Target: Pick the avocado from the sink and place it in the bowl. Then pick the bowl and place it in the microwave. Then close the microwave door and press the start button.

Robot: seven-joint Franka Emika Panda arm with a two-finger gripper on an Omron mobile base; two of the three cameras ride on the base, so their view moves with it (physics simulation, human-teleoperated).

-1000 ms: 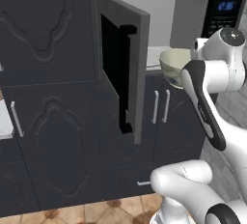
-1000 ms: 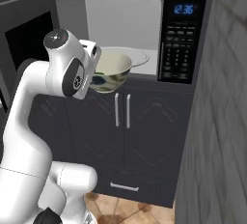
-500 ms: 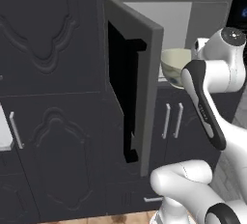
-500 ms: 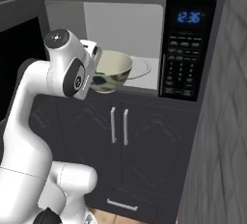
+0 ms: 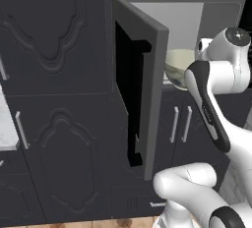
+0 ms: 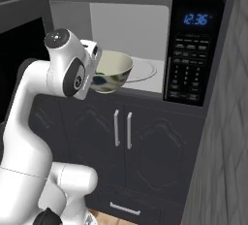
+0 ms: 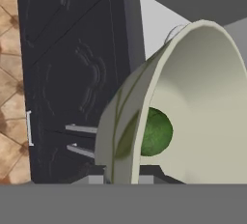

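Ahead, bowl (image 6: pixel 112 71) faces microwave (image 6: pixel 145 49); microwave door (image 5: pixel 140 99) stands open.

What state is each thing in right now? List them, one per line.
microwave door: swung wide open.
microwave: open, nothing on its round plate, clock display lit.
bowl: held up at the microwave's mouth, not yet set inside.
avocado: lying inside the bowl.
gripper: jaws shut on the bowl's rim.
cabinet doors below the microwave: closed.
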